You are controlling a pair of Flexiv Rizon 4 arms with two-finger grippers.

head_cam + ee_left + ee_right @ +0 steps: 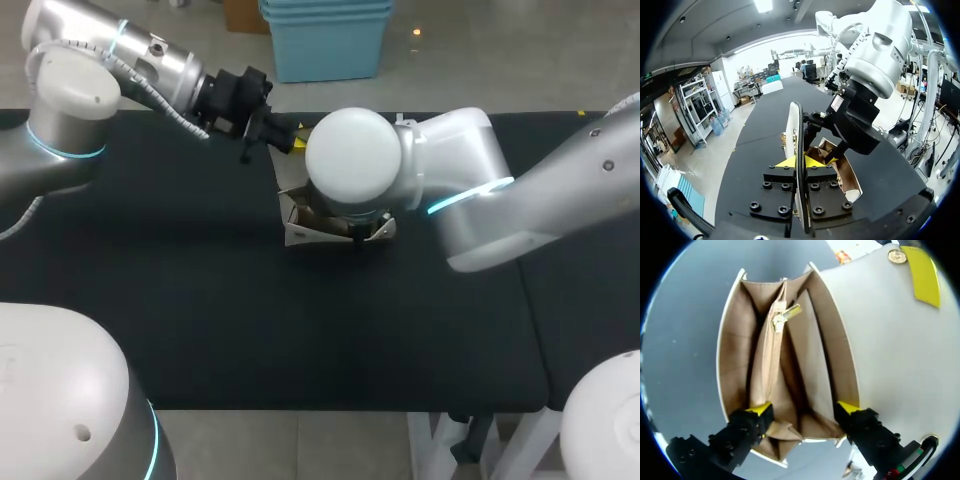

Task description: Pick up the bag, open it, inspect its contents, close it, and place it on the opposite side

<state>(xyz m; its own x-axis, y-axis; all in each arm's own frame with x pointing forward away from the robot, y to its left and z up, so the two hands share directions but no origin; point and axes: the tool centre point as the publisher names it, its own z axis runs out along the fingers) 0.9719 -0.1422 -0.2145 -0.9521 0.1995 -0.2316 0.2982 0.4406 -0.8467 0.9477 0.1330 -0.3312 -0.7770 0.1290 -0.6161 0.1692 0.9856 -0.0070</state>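
Count: 1 bag (298,228), with 1 zip pull (785,316) and 2 gold snaps (897,256). 2 arms: left arm (70,110), right arm (470,190). 2 claws: left claw (800,161), right claw (804,408). 1 counter (200,320).

Plain overhead room light, bright and even, nothing directional. The black table (200,330) eats it: no readable shadows in the head view, just a dull sheen on its far end in the left wrist view. The white shell of the right arm (352,160) runs hot, round joint nearly blown out; the blue ring on the left arm (62,150) glows on its own. Inside, the bag (790,365) is well lit near the mouth and dark deep in the folds; its outer flap washes out pale. The zipper pull (786,316) throws a small glint. On the right gripper (803,407), black bodies sink into shade, yellow tips read clear.
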